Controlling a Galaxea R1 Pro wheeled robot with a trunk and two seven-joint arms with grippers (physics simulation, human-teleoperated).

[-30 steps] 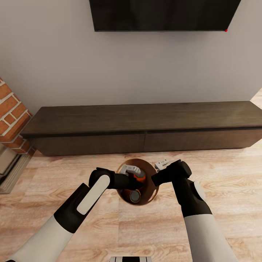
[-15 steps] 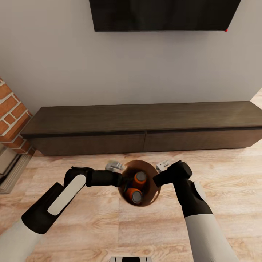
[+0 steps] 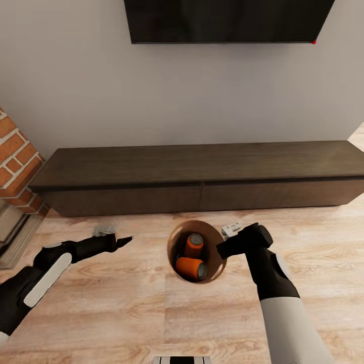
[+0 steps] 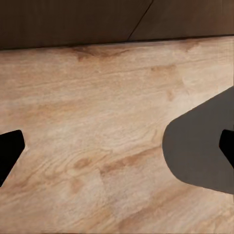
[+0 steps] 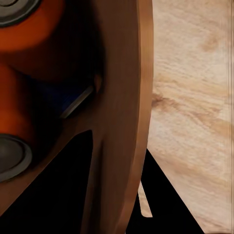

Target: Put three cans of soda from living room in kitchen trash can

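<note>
Two orange soda cans (image 3: pixel 193 257) are lying inside the trash can (image 3: pixel 215 263) in the head view, one more upright at the far side, one tipped on its side nearer me. The trash can is held up above the wood floor (image 3: pixel 151 313) in front of the long dark TV cabinet (image 3: pixel 202 174), under the black TV (image 3: pixel 227 20), with the brick column (image 3: pixel 15 162) off to my left. I am holding my right gripper (image 3: pixel 224 248) against the bin's right rim. My left gripper (image 3: pixel 124 239) is hovering over the floor, well apart from the bin, holding nothing.

From my left wrist, I am seeing my two dark fingertips (image 4: pixel 9 151) standing wide apart over bare floor planks, with the grey outside of the bin (image 4: pixel 200 146) beside one of them.

From my right wrist, my fingers (image 5: pixel 58 195) are pinching the bin's copper-brown wall (image 5: pixel 124 97), one inside, one outside. Orange cans (image 5: pixel 24 34) are showing inside, and a dark blue can (image 5: pixel 63 95) is lying deeper between them.
</note>
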